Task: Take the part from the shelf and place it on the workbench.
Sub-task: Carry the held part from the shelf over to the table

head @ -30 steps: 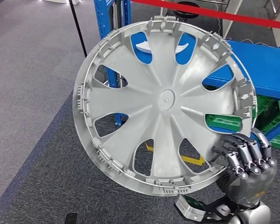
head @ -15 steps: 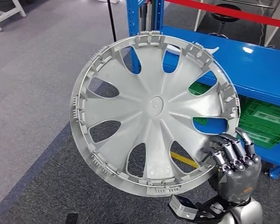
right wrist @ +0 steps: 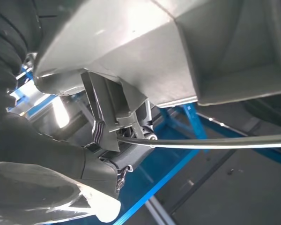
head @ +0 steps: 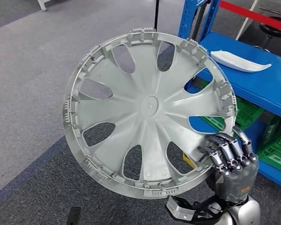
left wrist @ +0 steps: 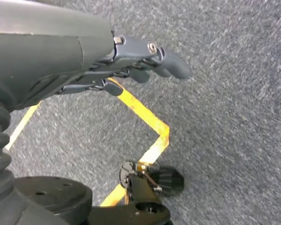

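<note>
Floor point(head: 33, 93): grey carpet fills the ground of the head view, lighter at the far left and darker in a band nearer the robot. In the left wrist view a yellow tape line point(left wrist: 146, 117) runs across it and bends at a corner.

Shelf point(head: 262, 84): a blue metal rack stands at the right of the head view, its upright post rising at the top centre. Its flat blue deck carries a long, pale, curved piece point(head: 240, 61). Green crates point(head: 273, 150) sit on the level below.

Part point(head: 150, 112): a large silver wheel cover, round, with broad spokes and teardrop openings between them. It is held up in the air in front of the robot, its inner face with clips and ribs around the rim turned toward the head camera. It is tilted, with the top edge leaning away. It is off the shelf, overlapping the shelf's left end in the head view.

Right hand point(head: 234, 161): comes up from the lower right and grips the cover at its lower right rim. The dark fingers point(head: 231, 150) curl over the rim edge. In the right wrist view the rim's ribs and wire ring lie close against the hand.

Left hand point(left wrist: 132, 65): hangs over the carpet, holding nothing. Its fingers point(left wrist: 174, 65) are stretched out nearly straight and lie close together.

Red barrier tape point(head: 255, 16): crosses the top right corner behind the shelf.
</note>
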`<state>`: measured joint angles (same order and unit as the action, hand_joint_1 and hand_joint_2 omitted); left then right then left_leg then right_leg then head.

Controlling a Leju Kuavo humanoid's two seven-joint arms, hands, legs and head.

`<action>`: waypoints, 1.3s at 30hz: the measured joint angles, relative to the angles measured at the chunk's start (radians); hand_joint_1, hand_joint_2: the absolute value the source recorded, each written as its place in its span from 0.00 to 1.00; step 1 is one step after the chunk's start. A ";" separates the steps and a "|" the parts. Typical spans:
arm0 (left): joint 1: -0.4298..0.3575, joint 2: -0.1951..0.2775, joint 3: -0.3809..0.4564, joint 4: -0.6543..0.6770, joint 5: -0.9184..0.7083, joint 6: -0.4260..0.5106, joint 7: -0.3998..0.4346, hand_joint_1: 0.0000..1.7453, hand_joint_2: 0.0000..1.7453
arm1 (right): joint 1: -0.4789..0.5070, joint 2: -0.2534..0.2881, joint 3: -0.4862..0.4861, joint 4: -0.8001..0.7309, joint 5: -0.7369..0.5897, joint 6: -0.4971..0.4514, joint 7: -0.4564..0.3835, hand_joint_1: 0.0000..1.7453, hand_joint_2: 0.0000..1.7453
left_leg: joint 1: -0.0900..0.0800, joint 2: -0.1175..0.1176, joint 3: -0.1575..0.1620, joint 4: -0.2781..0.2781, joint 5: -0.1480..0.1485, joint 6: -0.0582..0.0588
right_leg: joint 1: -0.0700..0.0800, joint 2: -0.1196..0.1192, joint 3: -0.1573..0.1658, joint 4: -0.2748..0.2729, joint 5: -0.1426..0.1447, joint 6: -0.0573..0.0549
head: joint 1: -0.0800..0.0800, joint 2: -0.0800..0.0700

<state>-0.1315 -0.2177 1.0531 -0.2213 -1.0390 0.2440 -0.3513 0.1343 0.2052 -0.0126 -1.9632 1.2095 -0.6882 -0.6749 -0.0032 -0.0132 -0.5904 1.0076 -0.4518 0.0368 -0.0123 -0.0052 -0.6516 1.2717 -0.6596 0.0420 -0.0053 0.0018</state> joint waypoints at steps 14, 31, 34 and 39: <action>0.013 0.011 -0.004 0.000 -0.006 0.025 0.039 0.00 1.00 | 0.007 -0.006 0.051 0.011 -0.003 0.000 -0.002 1.00 1.00 | 0.007 -0.007 -0.105 0.206 -0.099 -0.054 | -0.008 0.003 0.098 -0.251 0.146 -0.043 | -0.013 0.000; 0.021 0.021 -0.005 0.000 -0.004 -0.032 0.021 0.00 1.00 | 0.025 -0.007 0.097 0.005 -0.006 0.000 -0.003 1.00 1.00 | -0.002 -0.016 -0.010 0.015 -0.007 0.003 | -0.001 0.002 -0.025 0.022 -0.001 -0.007 | -0.001 0.000; 0.026 0.023 -0.005 0.000 -0.003 -0.032 0.024 0.00 1.00 | 0.029 -0.006 0.114 0.000 0.010 0.000 -0.003 1.00 1.00 | -0.001 -0.059 -0.005 0.017 -0.008 0.001 | -0.004 0.018 0.003 -0.066 0.084 -0.009 | -0.001 0.000; 0.038 0.026 -0.005 0.000 -0.010 -0.030 0.038 0.00 1.00 | 0.037 -0.005 0.126 -0.021 0.006 0.000 -0.003 1.00 1.00 | 0.005 -0.122 -0.022 0.027 -0.005 -0.023 | -0.012 0.102 0.089 -0.245 0.144 -0.016 | -0.002 0.000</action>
<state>-0.0934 -0.1917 1.0483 -0.2211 -1.0491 0.2136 -0.3133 0.1713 0.2006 0.1137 -1.9844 1.2155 -0.6885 -0.6775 0.0021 -0.1348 -0.6119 1.0349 -0.4570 0.0133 -0.0241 0.0969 -0.5625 1.0263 -0.5160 0.0258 -0.0078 0.0015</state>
